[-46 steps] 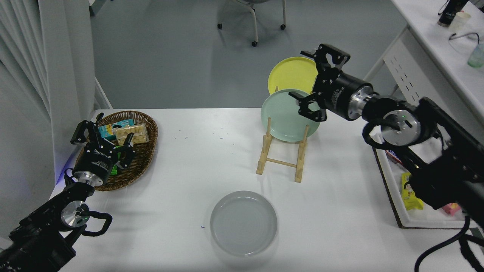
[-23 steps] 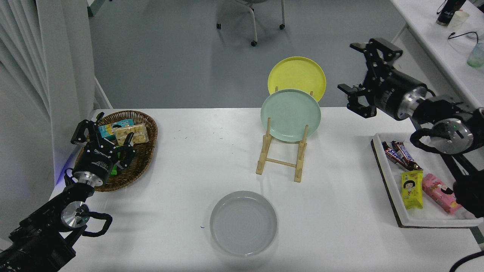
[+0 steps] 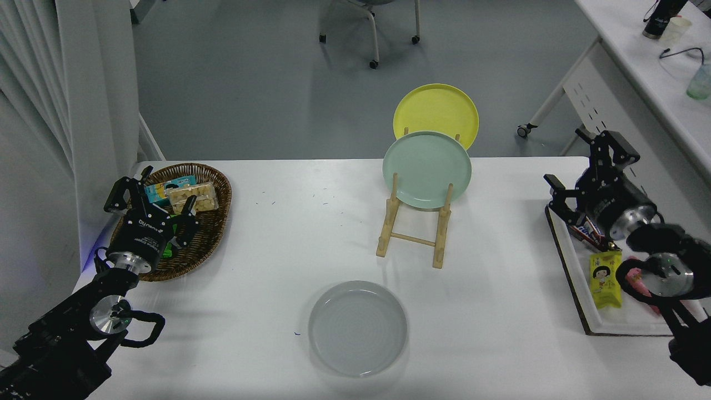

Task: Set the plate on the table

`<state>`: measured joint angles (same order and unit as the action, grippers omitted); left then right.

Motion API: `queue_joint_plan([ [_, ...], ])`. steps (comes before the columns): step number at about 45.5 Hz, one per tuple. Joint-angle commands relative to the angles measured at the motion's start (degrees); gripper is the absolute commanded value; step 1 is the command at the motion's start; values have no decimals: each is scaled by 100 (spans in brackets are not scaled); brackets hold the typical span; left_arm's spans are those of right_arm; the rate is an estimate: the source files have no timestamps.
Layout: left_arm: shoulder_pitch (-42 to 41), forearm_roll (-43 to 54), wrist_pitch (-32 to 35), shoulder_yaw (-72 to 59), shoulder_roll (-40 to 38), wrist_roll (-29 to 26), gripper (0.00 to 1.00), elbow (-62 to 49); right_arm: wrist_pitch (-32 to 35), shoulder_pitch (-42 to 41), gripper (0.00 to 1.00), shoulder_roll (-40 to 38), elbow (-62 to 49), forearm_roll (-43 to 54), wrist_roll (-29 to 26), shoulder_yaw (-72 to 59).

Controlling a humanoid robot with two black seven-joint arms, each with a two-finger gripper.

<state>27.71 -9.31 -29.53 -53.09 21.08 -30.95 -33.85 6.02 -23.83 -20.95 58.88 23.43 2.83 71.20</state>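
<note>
Grey plate (image 3: pixel 357 328), round, matte, low-rimmed, lying flat

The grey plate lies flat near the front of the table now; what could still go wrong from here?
The grey plate sits close to the table's near edge, so a bump could perhaps push it off. The right pincer, open and empty, hangs over the snack tray; moving lower, it might knock the packets. The wooden rack holding the mint plate looks easy to tip.
</note>
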Motion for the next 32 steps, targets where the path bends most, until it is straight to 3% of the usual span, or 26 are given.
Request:
queue_joint_plan([
  [1, -2, 0, 0, 0, 1, -8, 98, 1, 171, 98, 100, 583, -395, -1007, 104, 69],
  [19, -2, 0, 0, 0, -8, -8, 98, 1, 250, -245, 100, 1357, -1177, -1042, 288, 60],
  [32, -2, 0, 0, 0, 1, -8, 98, 1, 189, -333, 100, 1445, -1274, -1042, 297, 8],
])
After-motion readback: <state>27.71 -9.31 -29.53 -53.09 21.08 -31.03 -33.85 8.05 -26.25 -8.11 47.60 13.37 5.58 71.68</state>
